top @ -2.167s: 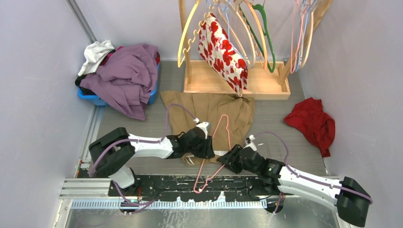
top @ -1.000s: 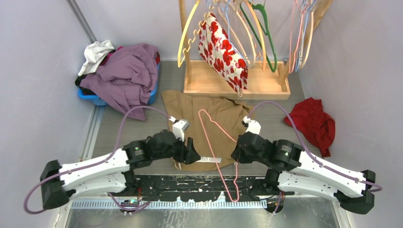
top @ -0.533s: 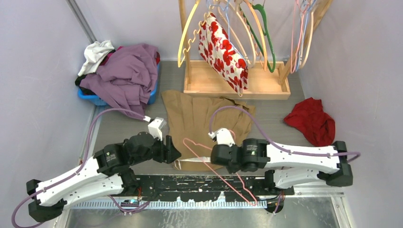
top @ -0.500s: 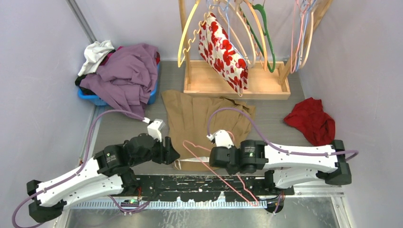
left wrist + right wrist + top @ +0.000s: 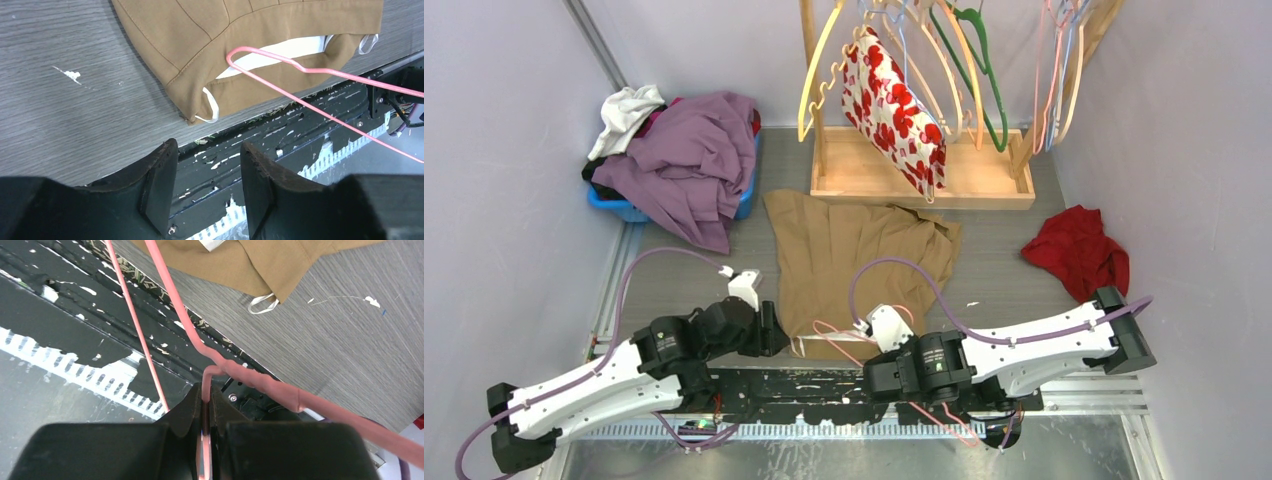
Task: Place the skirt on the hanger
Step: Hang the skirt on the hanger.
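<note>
Grey table [image 5: 1024, 290] carries the tan skirt [image 5: 854, 255] flat, mid-scene, with its waistband [image 5: 250, 95] at the 6 o'clock edge facing the arm bases. The pink wire hanger [image 5: 260, 382] comes in from 5 o'clock, one shoulder tip lying over the open waist. The right gripper [image 5: 206, 397] is clenched on the hanger wire by the sleeved neck. The left gripper [image 5: 207, 167] is released with nothing between its fingers, just off the waistband's 7 o'clock corner near the white hanging loop [image 5: 210, 107]. Step in hand, my read: feed the hanger shoulder into the waist opening. To do it well, the left should pinch only the top layer near that corner and lift it to open a mouth. The right should hold the hanger low and flat and slide it toward 12 o'clock, without snagging the loop or shoving the fabric. Hard to tell: whether the tip is inside the waistband or only on top. The hook end is cut off in the left wrist view and mostly under the right arm from above. The right fingertips are hidden from above, and the skirt hem is out of both wrist views.
</note>
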